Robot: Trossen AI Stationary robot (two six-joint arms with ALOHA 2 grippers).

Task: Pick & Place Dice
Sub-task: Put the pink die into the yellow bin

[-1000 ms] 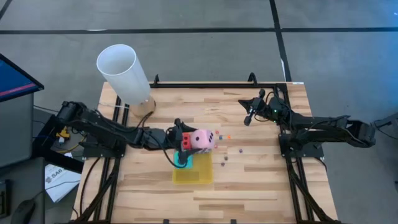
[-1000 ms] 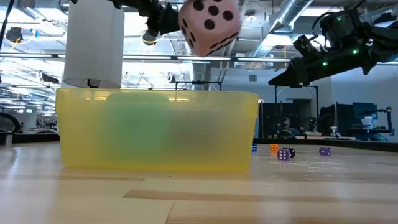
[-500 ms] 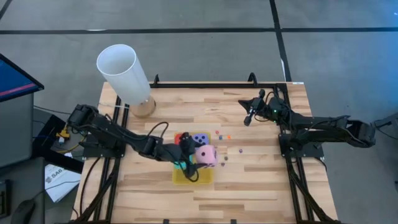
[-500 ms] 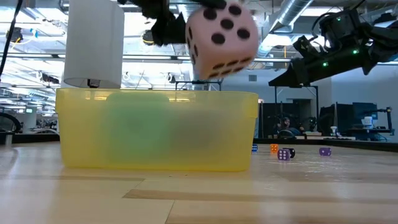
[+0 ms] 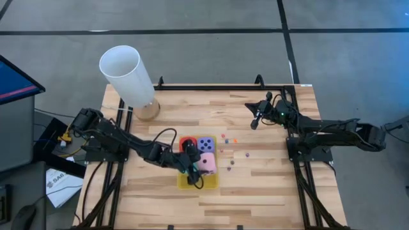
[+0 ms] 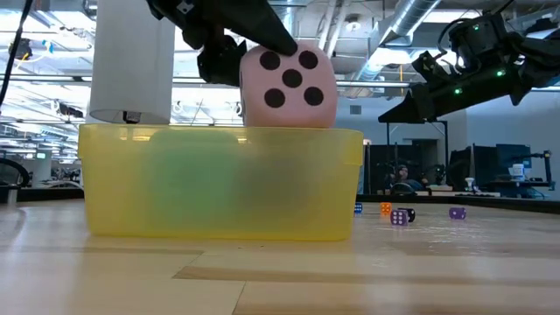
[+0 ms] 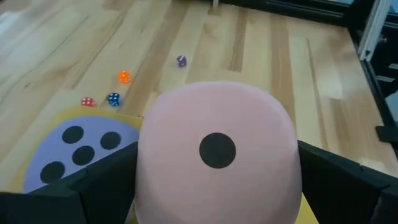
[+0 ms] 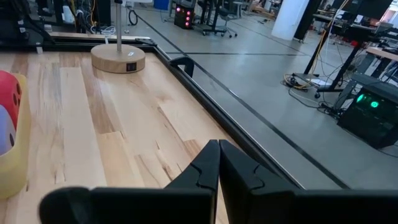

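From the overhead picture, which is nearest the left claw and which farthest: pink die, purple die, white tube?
Measured from the left gripper:
1. Pink die, held between its fingers over the yellow tray.
2. Purple die, just behind, in the tray.
3. White tube, at the table's far left corner.

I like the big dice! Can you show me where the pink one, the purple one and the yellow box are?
pink die (image 7: pixel 217 149), left wrist view, on its face with one dot.
purple die (image 5: pixel 206 144), high view, on its top face.
yellow box (image 6: pixel 219 184), low view, on its front wall.
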